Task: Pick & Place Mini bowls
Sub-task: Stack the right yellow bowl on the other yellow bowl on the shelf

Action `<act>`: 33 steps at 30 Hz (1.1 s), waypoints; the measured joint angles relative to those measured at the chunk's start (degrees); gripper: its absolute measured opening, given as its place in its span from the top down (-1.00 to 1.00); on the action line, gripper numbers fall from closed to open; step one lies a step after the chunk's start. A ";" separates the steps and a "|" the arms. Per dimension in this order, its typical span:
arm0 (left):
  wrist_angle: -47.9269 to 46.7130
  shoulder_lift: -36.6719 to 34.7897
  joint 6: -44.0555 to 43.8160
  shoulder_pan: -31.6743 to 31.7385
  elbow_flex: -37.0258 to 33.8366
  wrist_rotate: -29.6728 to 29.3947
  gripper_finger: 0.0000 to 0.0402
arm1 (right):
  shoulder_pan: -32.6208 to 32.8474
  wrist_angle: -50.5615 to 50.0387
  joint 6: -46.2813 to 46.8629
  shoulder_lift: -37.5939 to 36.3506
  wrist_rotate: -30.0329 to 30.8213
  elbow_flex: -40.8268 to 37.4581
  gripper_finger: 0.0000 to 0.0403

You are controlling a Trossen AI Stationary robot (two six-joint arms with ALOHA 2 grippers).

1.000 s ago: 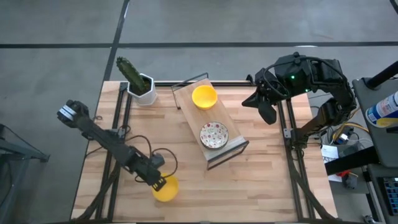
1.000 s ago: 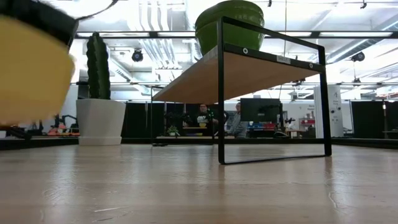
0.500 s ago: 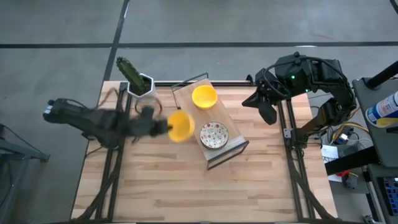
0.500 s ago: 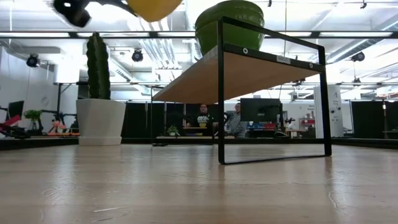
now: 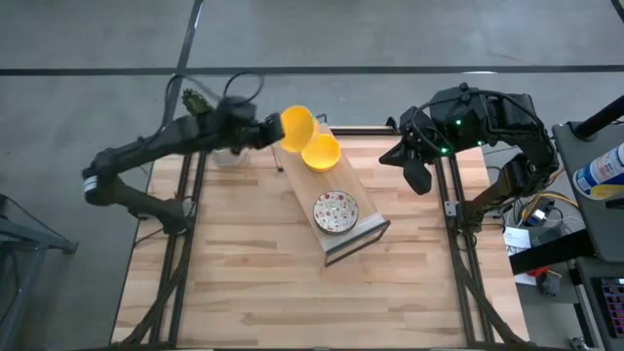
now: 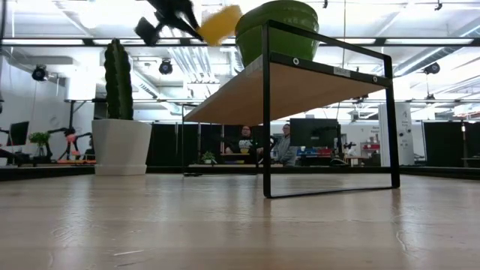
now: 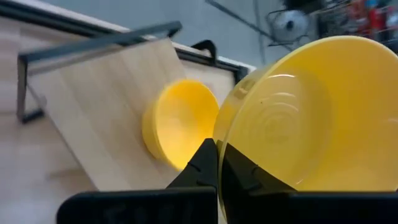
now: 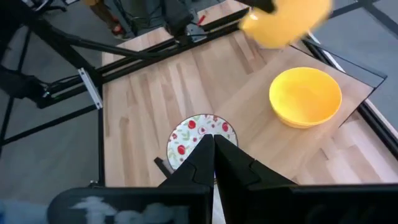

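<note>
My left gripper (image 5: 276,132) is shut on a plain yellow mini bowl (image 5: 297,127) and holds it in the air over the far left end of the wooden shelf (image 5: 369,226). A second yellow bowl (image 5: 320,153) and a white bowl with a red-speckled inside (image 5: 335,212) rest on their bases on the shelf top. In the low view the held bowl (image 6: 220,22) hangs high beside the shelf. My right gripper (image 5: 420,175) waits shut past the shelf's right side, its fingers together in its wrist view (image 8: 213,155). My left gripper pinches the yellow bowl's rim (image 7: 220,163), one finger inside the bowl and one outside. It reaches in roughly level from the table's left. The bowl is lifted clear and tipped on edge, its opening facing sideways.
A white pot with a green cactus (image 6: 120,105) stands at the table's far left corner, partly under my left arm. The shelf's black metal frame (image 6: 264,112) raises its top above the table. Bare wooden table (image 5: 263,283) lies toward the near edge. People sit in the room beyond.
My left gripper has carried the yellow bowl from the table's near edge up and toward the far edge, swinging right to the shelf's far end. The bowl has been lifted clear of the table and has tipped onto its edge. My right arm has kept still.
</note>
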 joint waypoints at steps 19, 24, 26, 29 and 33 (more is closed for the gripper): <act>-14.59 26.74 14.59 6.25 23.77 10.45 1.00 | 0.02 -2.96 -0.14 -0.31 0.02 -4.07 0.96; -17.07 28.55 15.53 6.24 23.78 10.77 1.00 | 0.02 -2.92 -1.33 -0.39 0.02 -5.00 0.96; -18.22 28.75 15.36 6.24 23.78 10.74 1.00 | 0.02 -2.94 -1.47 -0.39 0.00 -5.23 0.96; -18.86 28.48 16.26 6.22 23.78 10.86 0.99 | 0.02 -2.92 -1.60 -0.39 0.00 -5.37 0.96; -19.37 28.27 17.53 6.16 23.78 10.27 0.94 | 0.02 -2.90 -1.89 -0.46 0.01 -5.42 0.96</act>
